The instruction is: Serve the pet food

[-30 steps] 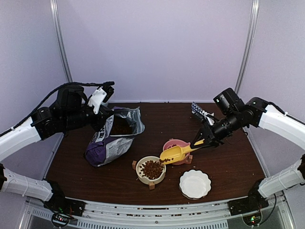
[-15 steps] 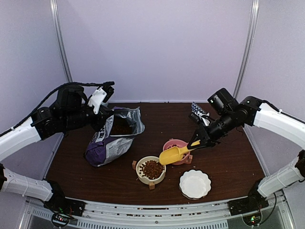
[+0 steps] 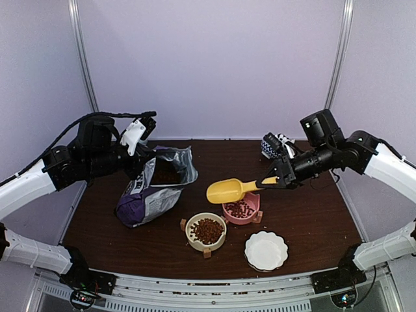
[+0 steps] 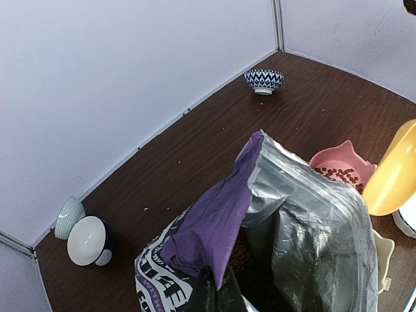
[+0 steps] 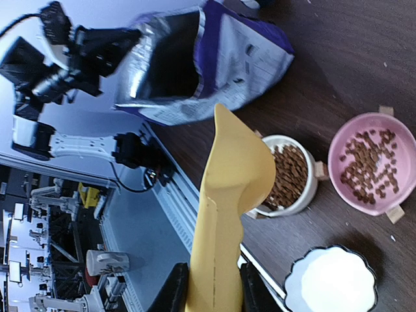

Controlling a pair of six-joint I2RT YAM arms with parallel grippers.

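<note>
in the top view the right hand (image 3: 281, 180) sat right of centre, its fingers closed narrowly around the handle of a yellow scoop (image 3: 227, 190), which was held in the air roughly level, bowl end pointing toward the left of the frame, above and just left of a pink bowl (image 3: 227, 216). the right wrist view showed the same grip at the bottom edge, the right hand (image 5: 213, 296) clamped on both sides of the scoop (image 5: 231, 188). the pet food (image 3: 207, 230) lay as a brown heap in a cream bowl (image 3: 206, 247) at lower centre of the counter (image 3: 312, 214), and a thinner scatter of it lay in the pink bowl just to the upper right, the two bowls close beside each other. a white scalloped dish (image 3: 265, 251) stood to the lower right of them. at left of the top view the left hand (image 3: 146, 170) was pinched fully shut on the top edge of a purple bag (image 3: 146, 198), holding its mouth open; in the left wrist view the left hand (image 4: 214, 289) gripped the purple edge at the bottom of the frame. a blue-and-white patterned bowl (image 3: 270, 148) stood at the far edge of the counter, behind the right hand.
</note>
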